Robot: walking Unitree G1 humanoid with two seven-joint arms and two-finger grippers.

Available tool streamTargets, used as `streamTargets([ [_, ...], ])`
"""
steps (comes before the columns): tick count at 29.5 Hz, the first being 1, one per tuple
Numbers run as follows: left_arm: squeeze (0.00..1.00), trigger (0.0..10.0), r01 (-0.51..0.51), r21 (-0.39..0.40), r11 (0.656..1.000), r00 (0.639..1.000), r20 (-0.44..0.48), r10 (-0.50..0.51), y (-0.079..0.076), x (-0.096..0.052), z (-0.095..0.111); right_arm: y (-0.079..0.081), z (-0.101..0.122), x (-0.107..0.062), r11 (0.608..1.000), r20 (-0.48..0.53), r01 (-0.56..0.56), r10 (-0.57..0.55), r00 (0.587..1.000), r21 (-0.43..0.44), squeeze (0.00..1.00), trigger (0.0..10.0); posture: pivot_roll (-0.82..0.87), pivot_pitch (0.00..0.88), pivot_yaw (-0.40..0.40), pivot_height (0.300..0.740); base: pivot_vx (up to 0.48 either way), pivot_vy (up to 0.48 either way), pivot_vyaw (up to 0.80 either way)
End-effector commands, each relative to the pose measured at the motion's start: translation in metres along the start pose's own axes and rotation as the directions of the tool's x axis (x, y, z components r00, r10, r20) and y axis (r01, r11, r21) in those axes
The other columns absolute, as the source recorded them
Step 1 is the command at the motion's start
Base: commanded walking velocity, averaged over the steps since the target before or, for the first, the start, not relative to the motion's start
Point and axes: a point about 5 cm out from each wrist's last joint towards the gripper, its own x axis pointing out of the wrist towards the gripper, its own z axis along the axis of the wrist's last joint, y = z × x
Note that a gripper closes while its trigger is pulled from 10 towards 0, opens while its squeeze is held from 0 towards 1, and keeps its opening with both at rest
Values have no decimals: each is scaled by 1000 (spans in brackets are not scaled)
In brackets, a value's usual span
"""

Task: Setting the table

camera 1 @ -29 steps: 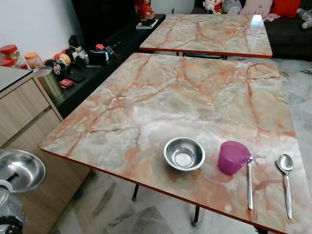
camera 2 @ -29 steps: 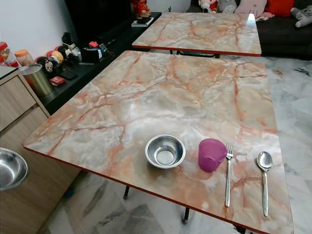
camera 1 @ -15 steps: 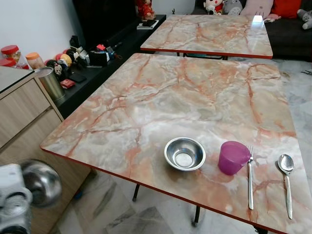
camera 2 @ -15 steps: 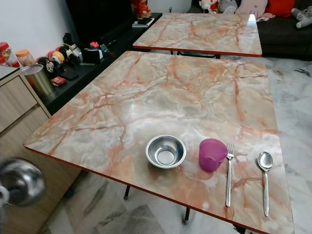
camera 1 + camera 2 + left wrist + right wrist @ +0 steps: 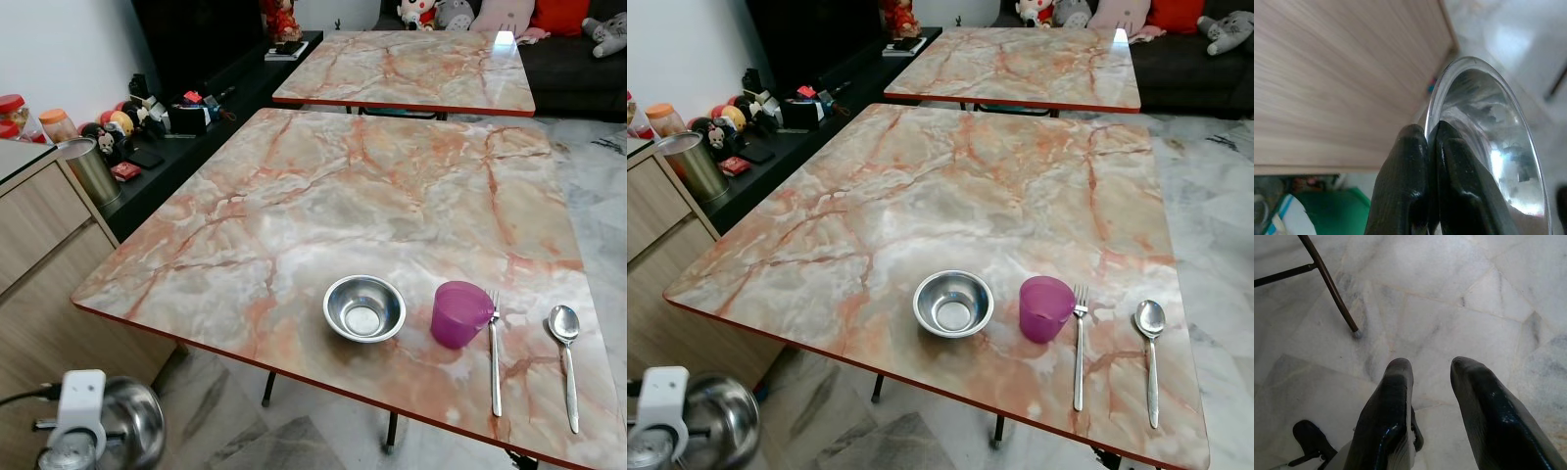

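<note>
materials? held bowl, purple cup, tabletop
Held bowl, pinched by the left gripper: polished metal, probably stainless, mirror reflections inside.
Purple cup: translucent plastic, by the look.
Tabletop: glossy marble pattern with a red edge; likely laminate, not certain.

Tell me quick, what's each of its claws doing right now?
Left gripper: closed on the rim of a steel bowl, held low beside the table.
Right gripper: open, holding nothing, hanging over the floor.
</note>
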Motion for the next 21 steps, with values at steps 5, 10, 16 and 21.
streamTargets([
  [5,0,10000,113,128,985,987,-126,-97,-13,-6,-24,-1,-3,0,1000,-8,5,-5,1000,8,0,10000,14,41,81,740,0,0,0],
  [10,0,10000,211,187,960,968,-175,-178,-26,-10,-35,-1,-3,-1,1000,-7,2,-2,1000,5,0,10000,12,38,83,740,0,0,0],
  [16,0,10000,261,182,948,954,-197,-225,-36,-12,-37,-1,-4,-1,1000,-8,1,-1,1000,4,0,10000,4,18,84,740,0,0,0],
  [21,0,10000,265,182,947,952,-202,-228,-37,-12,-38,-1,-4,-1,1000,-7,1,-1,1000,6,0,10000,3,18,84,740,0,0,0],
])
